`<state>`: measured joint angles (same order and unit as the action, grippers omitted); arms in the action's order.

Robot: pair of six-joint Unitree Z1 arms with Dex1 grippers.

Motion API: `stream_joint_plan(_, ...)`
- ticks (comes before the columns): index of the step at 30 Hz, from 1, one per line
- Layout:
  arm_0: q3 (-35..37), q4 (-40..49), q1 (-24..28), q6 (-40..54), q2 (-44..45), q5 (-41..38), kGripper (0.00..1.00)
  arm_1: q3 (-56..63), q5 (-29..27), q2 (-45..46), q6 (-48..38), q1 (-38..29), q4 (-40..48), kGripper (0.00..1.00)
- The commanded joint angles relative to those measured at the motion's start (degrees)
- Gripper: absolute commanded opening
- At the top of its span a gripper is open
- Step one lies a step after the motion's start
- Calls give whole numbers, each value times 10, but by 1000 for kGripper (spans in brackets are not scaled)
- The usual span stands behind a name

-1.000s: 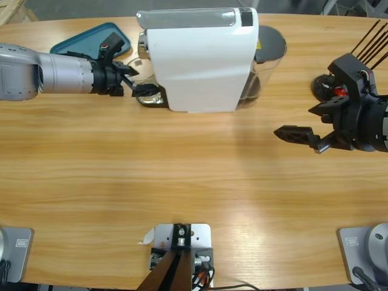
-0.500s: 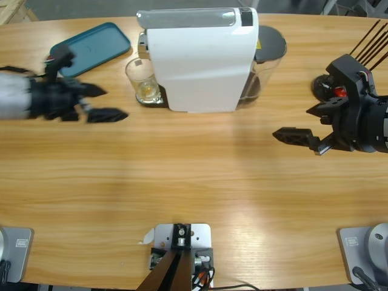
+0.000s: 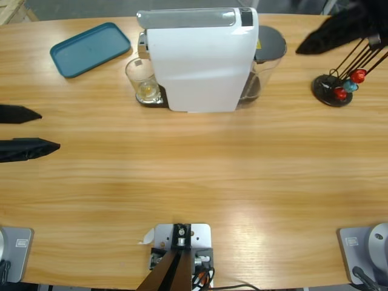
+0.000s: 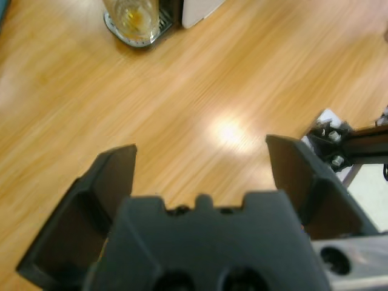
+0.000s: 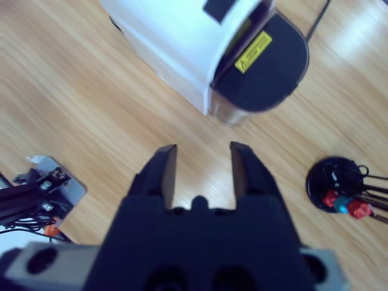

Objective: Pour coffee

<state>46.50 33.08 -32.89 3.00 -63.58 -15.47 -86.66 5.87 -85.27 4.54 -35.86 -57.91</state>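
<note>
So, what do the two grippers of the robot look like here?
Both are black. The left gripper has two broad, wedge-shaped jaws with hollowed inner faces, rising from a blocky black body with a notched top edge and two round holes. The right gripper has narrower jaws that taper toward the tips, on the same kind of body, with a silver-grey part below it. No cables or markings show on either.

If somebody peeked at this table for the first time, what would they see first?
Probably the big white coffee machine at the back middle of the wooden table, with a small clear glass under its spout. Next, the teal tray at the back left and the capsule stand on the right.
</note>
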Motion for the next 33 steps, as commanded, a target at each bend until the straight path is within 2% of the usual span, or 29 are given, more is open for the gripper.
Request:
stream_joint_plan(1,-39,-11,-11,-32,-1,31,883,-81,32,-86,12,32,-33,0)
stream_joint_plan(8,-75,-58,-11,-31,49,30,881,-167,28,-128,8,71,-46,0)
stream_joint_plan(17,-94,-76,-11,-29,105,44,884,-286,41,-234,8,74,-77,0)
stream_joint_plan(25,-100,-88,-11,-30,96,49,881,-272,44,-237,9,68,-80,0)
stream_joint_plan(33,-103,-93,-11,-30,97,49,881,-262,42,-247,-1,20,-78,0)
